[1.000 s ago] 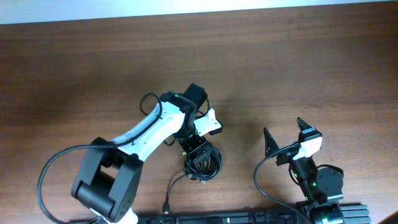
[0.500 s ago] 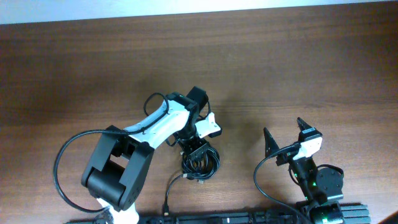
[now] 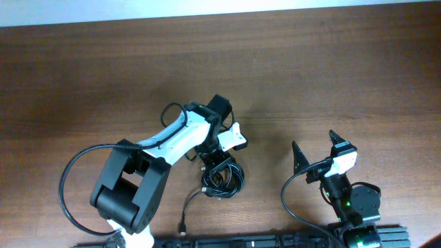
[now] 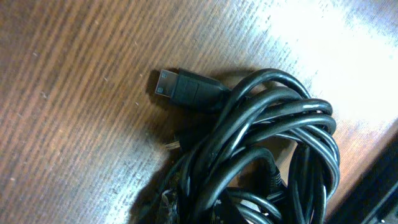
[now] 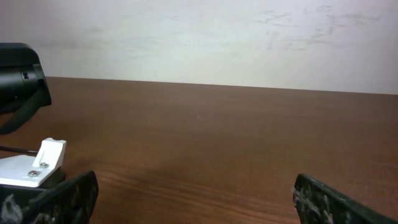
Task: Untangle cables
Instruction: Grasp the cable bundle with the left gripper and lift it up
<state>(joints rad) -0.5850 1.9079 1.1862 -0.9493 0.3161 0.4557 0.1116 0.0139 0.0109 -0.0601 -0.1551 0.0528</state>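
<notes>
Wooden surface [image 3: 103, 76] under me, a black rail [image 3: 275, 241] along its near edge, and my own thick arm wire [image 3: 65, 186] looping out wide on the left. The cables [image 3: 224, 180] sit as one small black coil near the middle of the surface, right at my left claw [image 3: 216, 164], on its near-edge side. A loose tail [image 3: 187, 213] trails off toward the rail. From overhead, my left arm and its white wrist cover the top of the coil (that is what stands in the way). The left wrist view gives me what overhead cannot. It shows glossy loops stacked over one another, and a black plug [image 4: 186, 91] with a metallic tip lying flat on the wood beside them. It shows none of my fingers clearly, though the left claw is clenched on the coil. My right claw [image 3: 315, 149] stands well apart on the right, spread wide, grasping nothing, touching nothing. Its wrist view shows both tips low in the corners, bare wood, and a pale wall [image 5: 217, 31] behind.
</notes>
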